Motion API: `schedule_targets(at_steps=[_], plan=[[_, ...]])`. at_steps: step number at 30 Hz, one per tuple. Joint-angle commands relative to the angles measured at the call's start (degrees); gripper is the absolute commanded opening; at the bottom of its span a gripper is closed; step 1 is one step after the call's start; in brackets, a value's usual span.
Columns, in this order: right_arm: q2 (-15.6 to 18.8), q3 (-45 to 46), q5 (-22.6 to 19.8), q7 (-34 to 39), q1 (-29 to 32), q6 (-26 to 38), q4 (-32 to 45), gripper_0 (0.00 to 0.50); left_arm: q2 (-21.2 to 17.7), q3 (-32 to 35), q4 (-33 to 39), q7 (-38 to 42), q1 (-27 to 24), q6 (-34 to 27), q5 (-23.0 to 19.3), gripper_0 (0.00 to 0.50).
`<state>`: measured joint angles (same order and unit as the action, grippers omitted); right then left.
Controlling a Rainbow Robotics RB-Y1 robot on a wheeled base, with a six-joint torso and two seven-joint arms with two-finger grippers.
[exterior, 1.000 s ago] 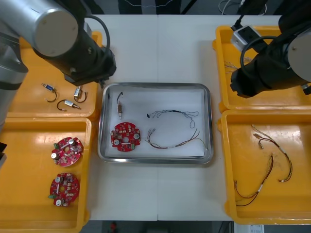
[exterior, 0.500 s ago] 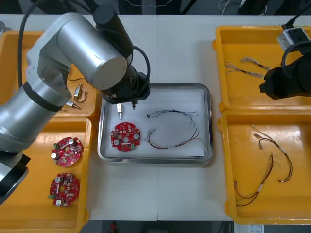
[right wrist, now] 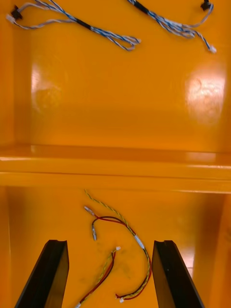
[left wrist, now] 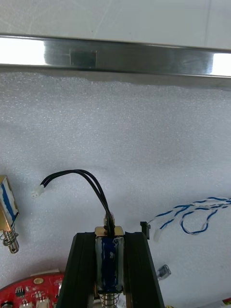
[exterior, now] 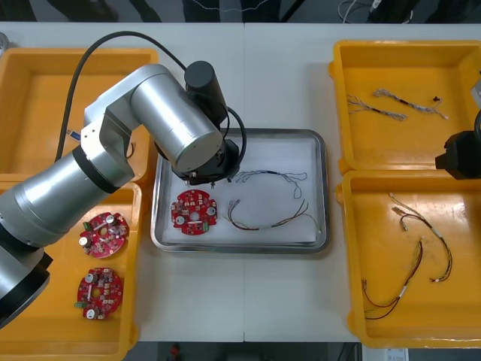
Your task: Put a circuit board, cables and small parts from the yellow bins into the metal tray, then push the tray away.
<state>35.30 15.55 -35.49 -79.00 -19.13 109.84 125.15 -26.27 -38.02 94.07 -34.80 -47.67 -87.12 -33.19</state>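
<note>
Left claw (left wrist: 110, 239) clamps small metal part (left wrist: 109, 255) over white-lined tray (exterior: 323, 188) (light table (exterior: 278, 75) beneath); right claw (right wrist: 109, 246) gapes.

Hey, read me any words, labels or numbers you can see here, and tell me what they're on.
None can be read.
Red circuit board in the metal tray: markings too small to read.
Small metal part held by the left gripper over the tray: no label visible.

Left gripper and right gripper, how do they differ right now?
The left gripper is shut on a small metal part; the right gripper is open, holding nothing. The left gripper is over the white-lined metal tray, the right gripper over a yellow bin with red and yellow cables. Both have black fingers.
</note>
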Motion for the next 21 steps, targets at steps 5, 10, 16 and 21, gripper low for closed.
schedule_targets(at_steps=[5, 10, 16, 21], plan=[[1.9, 3.6, -0.7, 2.2, 5.0, 0.2, 1.9, 0.5, 1.2, -1.7, -2.3, -1.9, -2.1, 2.3, 1.3, 0.001], [1.6, 3.9, -1.4, 2.5, 6.0, 0.2, 1.9, 0.5, 1.2, -1.8, -3.2, -2.2, -2.1, 3.3, 1.6, 0.001], [1.1, 4.3, -1.7, 3.0, 6.3, 0.2, 1.8, 0.5, 1.2, -1.7, -3.3, -2.1, -2.1, 3.9, 1.6, 0.093], [1.1, 4.3, -1.8, 3.2, 6.6, 0.2, 1.8, 0.5, 1.0, -1.8, -3.2, -1.9, -2.1, 4.2, 1.6, 0.5]])
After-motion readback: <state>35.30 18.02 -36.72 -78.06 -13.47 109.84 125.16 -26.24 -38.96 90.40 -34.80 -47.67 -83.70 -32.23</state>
